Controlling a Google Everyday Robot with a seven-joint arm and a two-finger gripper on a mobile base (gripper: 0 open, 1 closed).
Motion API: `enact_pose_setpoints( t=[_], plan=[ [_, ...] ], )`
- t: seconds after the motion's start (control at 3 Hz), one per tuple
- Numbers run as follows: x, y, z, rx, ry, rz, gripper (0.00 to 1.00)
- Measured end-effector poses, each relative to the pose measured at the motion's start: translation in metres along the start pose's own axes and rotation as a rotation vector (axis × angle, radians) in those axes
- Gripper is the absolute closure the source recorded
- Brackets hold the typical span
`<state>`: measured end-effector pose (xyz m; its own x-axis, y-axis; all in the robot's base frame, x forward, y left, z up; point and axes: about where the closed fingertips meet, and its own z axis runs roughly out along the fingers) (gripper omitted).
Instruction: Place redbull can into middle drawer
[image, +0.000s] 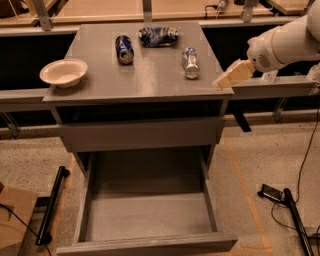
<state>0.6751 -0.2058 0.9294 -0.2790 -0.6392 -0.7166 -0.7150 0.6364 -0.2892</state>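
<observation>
Here the slim silver-and-blue redbull can (190, 62) lies on its side at about 3 o'clock on the grey wooden surface (150, 82), well in from the edge. The cream-coloured wedge-shaped hand (234, 74) on the white arm (285, 42) hovers at 4 o'clock from the can, just over the surface's right front corner and apart from the can. How far it is open I cannot tell. A fatter dark-blue can (124, 49) lies toward 11 o'clock, a crumpled blue-and-white foil snack bag (158, 36) at 1 o'clock, and a shallow white bowl (64, 72) at 9 o'clock. Toward 6 o'clock, below a plain grey closed drawer front (140, 134), the wide grey wooden middle drawer (150, 215) stands pulled out, its flat floor showing.
</observation>
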Motion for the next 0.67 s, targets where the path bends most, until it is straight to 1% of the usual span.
enact_pose_setpoints(
  t=[0.33, 0.67],
  plan=[
    [-0.004, -0.031, 0.037, 0.037, -0.049, 0.084, 0.0],
    [-0.008, -0.05, 0.081, 0.035, -0.077, 0.177, 0.0]
  ],
)
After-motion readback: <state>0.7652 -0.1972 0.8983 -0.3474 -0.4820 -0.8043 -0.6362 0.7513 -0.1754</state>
